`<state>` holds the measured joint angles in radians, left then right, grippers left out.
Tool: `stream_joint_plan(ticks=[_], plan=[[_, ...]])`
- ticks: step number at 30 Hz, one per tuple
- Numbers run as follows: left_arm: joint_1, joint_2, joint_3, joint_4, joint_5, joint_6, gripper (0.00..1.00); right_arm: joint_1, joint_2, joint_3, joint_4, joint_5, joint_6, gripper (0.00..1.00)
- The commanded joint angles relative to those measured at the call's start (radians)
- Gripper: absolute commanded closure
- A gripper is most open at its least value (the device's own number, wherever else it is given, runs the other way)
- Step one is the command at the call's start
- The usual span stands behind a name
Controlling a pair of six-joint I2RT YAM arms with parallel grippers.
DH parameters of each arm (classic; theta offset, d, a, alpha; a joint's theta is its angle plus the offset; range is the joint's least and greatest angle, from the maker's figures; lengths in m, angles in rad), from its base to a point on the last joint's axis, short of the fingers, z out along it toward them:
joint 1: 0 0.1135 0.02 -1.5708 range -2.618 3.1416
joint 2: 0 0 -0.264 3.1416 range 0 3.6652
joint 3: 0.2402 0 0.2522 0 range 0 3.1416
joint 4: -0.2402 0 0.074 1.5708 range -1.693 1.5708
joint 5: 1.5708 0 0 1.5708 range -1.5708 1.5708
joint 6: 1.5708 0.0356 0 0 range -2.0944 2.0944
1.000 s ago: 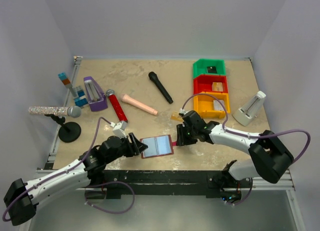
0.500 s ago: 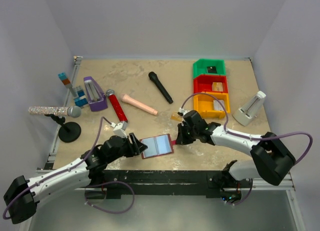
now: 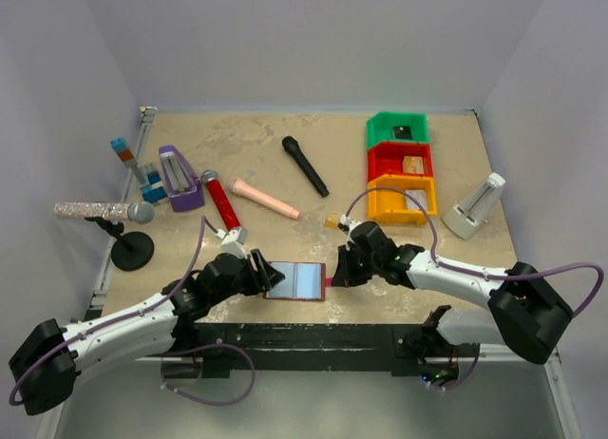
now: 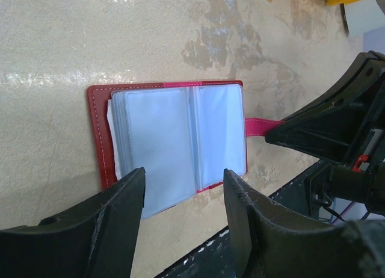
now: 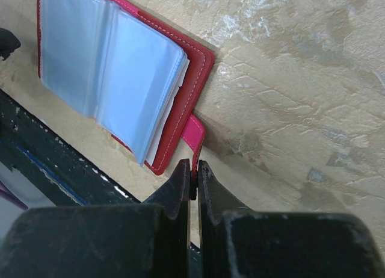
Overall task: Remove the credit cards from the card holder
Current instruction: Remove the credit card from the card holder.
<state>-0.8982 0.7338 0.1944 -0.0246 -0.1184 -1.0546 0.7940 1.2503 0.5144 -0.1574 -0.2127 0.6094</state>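
Currently on the table [image 3: 285, 144]: card holder [image 3: 296, 279] [image 4: 174, 133] [image 5: 108, 67], dark red, lying open and flat with its pale sleeves up, between the two grippers. Right gripper [image 3: 334, 273] [image 5: 194, 169]: fingers pinched together on the holder's red tab [image 5: 194, 136] [image 4: 258, 126]. Left gripper [image 3: 258, 273] [image 4: 184, 176]: jaws apart, straddling the holder's opposite edge; contact unclear. Well beyond the holder: green bin [image 3: 375, 135], red bin [image 3: 380, 162] and yellow bin [image 3: 380, 203], each containing one of the credit cards [image 3: 412, 164].
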Motion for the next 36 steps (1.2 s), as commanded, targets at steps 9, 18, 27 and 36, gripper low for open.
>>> stream_joint_plan(ticks=[9,18,27,36], plan=[[-0.005,0.088,0.034,0.094,0.020,0.025,0.42,0.004,-0.022,0.003,0.032,-0.011,0.021,1.00],[-0.007,0.127,0.028,0.114,0.028,0.024,0.42,0.005,-0.019,-0.001,0.033,-0.017,0.024,1.00],[-0.005,0.191,0.034,0.146,0.052,0.027,0.42,0.004,-0.009,0.004,0.039,-0.028,0.030,1.00],[-0.018,0.303,0.066,0.221,0.114,0.036,0.43,0.004,0.014,0.010,0.047,-0.048,0.033,1.00]])
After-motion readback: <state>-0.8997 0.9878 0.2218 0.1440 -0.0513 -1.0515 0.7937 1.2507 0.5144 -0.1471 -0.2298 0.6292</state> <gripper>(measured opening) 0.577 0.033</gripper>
